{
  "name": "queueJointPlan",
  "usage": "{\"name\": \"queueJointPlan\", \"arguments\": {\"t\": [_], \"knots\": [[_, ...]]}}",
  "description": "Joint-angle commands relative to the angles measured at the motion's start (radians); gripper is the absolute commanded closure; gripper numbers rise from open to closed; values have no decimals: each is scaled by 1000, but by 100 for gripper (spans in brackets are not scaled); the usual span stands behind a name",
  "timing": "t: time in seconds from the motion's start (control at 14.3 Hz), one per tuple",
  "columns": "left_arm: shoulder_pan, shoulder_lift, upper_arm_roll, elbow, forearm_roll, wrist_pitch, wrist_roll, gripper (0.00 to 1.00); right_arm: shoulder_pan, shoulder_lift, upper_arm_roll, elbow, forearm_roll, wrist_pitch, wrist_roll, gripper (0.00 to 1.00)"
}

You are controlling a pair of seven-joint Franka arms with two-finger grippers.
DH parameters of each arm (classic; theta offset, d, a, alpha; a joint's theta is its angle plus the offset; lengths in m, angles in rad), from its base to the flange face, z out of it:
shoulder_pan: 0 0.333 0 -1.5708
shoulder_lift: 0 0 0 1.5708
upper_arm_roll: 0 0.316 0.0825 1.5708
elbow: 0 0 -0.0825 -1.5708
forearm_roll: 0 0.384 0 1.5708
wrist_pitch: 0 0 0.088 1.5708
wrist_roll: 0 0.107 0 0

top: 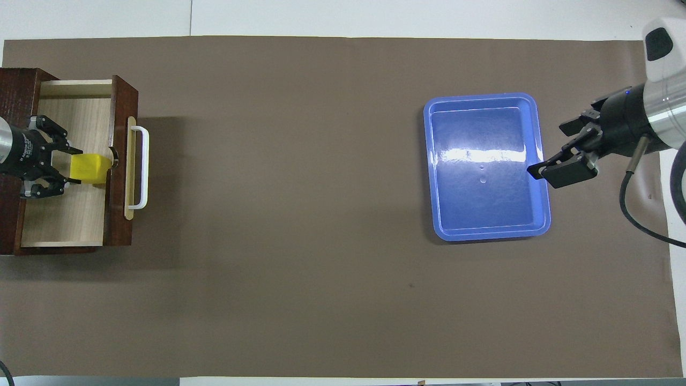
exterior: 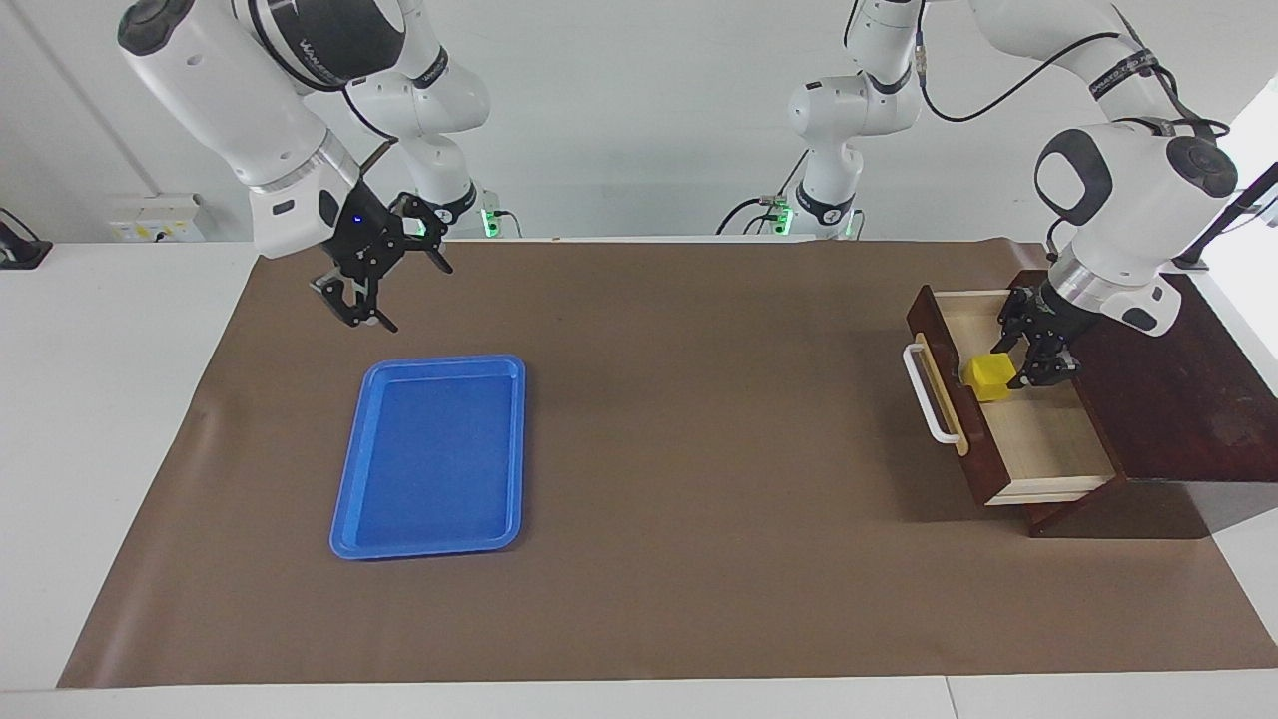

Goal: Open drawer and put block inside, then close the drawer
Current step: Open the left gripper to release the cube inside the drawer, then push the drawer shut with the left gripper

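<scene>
**Block in drawer, release unconfirmed**

Clock calls are on the overhead view, 12 being away from the robots.

- Drawer (top: 122, 107): at 9 o'clock on the mat (top: 321, 214), pulled open, with its handle (top: 140, 166) facing 3 o'clock.
- Block (top: 92, 166): inside the drawer, hard against the front wall at the drawer's 3 o'clock side. I can't tell if it sits flat on the floor or is tipped against the wall.
- Left gripper (top: 75, 167): down inside the drawer with one finger on each side of the block. I can't tell if the jaws are gripping it or have let go.
- Tray (top: 487, 235): at 3 o'clock on the mat, not involved.
- Right gripper (top: 552, 150): raised over the mat at the tray's 3 o'clock edge, jaws wide open and holding nothing. That arm is moving away from the tray.

My read is that placing is nearly done. Pulling the gripper out and closing the drawer are left.

Risks as I see them:
- If I lift before the jaws are clear, the block comes back up or gets dragged along the wall.
- The fingers are close to the front wall, so a slanted exit could catch the rim and shift the box (top: 10, 80).
- If the block is leaning, it could topple when released. That's harmless unless it ends up above the rim and jams the drawer.
- An off-centre push on the handle could skew the drawer or slide the whole box.
</scene>
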Motion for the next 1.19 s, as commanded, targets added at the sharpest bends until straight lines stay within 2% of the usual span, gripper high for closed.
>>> {"name": "queueJointPlan", "arguments": {"t": [0.0, 0.14, 0.21, 0.28, 0.49, 0.63, 0.77, 0.98, 1.12], "knots": [[15, -32, -9, 22, -3, -28, 30, 0, -26, -27, 14, -13, -107, -44, 149, 0], [-5, -12, -18, 131, -11, -120, 19, 0, -37, -33, 14, -13, -144, -86, 287, 0], [-57, 7, -20, 159, -12, -142, -7, 0, -40, -35, 13, -13, -159, -101, 351, 0], [-127, 10, -18, 148, -5, -130, -71, 0, -40, -35, 14, -15, -170, -107, 408, 0], [-243, 7, -18, 52, 37, -58, -177, 0, -40, -47, 22, -28, -256, -127, 568, 0], [-246, -4, -18, -23, 61, 22, -223, 0, -40, -76, 22, -94, -262, -108, 657, 0], [-226, -10, -16, -63, 74, 46, -217, 0, -68, -93, 25, -165, -265, -36, 676, 0], [-168, -9, -15, -63, 89, 66, -213, 0, -92, -67, 30, -153, -262, -6, 660, 0], [-131, -3, -13, -56, 113, 83, -210, 0, -92, -45, 28, -110, -251, -15, 660, 0]]}}
